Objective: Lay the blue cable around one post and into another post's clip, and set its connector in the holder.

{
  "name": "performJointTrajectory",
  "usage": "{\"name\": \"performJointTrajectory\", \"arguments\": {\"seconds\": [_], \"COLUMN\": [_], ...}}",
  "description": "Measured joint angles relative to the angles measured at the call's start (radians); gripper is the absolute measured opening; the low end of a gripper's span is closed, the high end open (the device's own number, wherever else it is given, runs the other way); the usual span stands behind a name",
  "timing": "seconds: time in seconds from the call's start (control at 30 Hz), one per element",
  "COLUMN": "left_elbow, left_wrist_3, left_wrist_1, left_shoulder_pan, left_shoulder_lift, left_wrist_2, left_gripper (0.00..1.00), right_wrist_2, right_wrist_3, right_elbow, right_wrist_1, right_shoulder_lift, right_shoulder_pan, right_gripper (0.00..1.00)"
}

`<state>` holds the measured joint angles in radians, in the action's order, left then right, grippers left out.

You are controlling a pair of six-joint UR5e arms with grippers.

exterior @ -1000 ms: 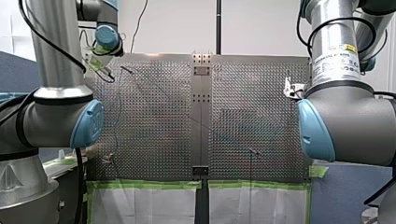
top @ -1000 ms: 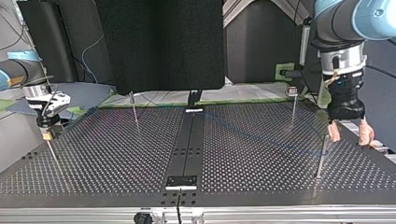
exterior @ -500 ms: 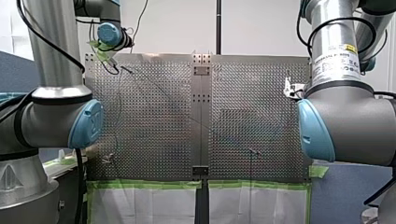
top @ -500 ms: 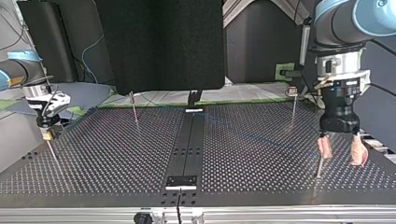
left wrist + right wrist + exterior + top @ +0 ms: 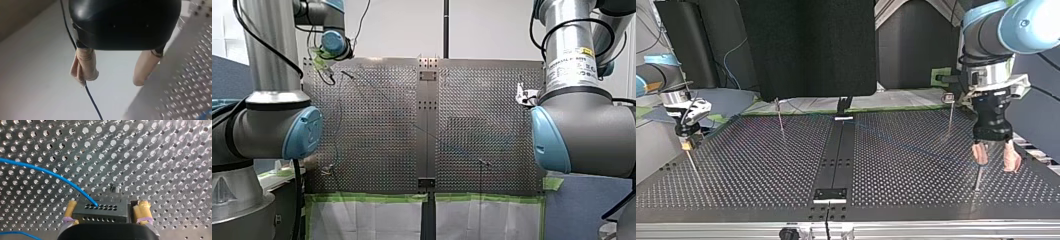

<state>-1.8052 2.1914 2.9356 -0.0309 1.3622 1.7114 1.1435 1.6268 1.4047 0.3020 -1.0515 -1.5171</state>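
My right tool (image 5: 107, 205): yellow pads (image 5: 71, 210) clamped on both sides of the black connector (image 5: 100, 210), low over the perforated desk (image 5: 162, 157). The blue cable (image 5: 50, 173) leaves the connector's upper face and arcs away over the desk. My left tool (image 5: 995, 161): well apart from the connector, beige pads (image 5: 980, 153) spread, nothing between them. A thin post (image 5: 978, 175) stands just beside it.

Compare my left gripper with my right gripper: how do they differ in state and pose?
My left gripper is open and empty; my right gripper is shut on the black connector of the blue cable. My left gripper hangs above the perforated table near a post; my right gripper sits low over it. Left pads look beige, right pads yellowish. Both point down at the table.
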Motion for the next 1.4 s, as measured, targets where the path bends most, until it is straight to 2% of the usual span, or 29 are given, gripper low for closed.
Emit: {"name": "performJointTrajectory", "arguments": {"seconds": [0.27, 1.13, 1.4], "left_elbow": [0.000, -0.001, -0.010], "left_wrist_3": [-0.066, -0.290, -0.363], "left_wrist_1": [0.000, 0.003, 0.030], "left_shoulder_pan": [0.009, 0.024, 0.036], "left_shoulder_lift": [0.001, -0.001, -0.001], "left_wrist_2": [0.036, 0.039, 0.047], "left_gripper": [1.00, 1.00, 1.00], "right_wrist_2": [0.000, 0.000, 0.000], "right_wrist_3": [0.000, 0.000, 0.000], "right_elbow": [0.000, 0.000, 0.000], "right_wrist_1": [0.000, 0.000, 0.000], "right_shoulder_lift": [0.000, 0.000, 0.000], "right_shoulder_pan": [0.000, 0.000, 0.000], "right_gripper": [1.00, 1.00, 1.00]}}
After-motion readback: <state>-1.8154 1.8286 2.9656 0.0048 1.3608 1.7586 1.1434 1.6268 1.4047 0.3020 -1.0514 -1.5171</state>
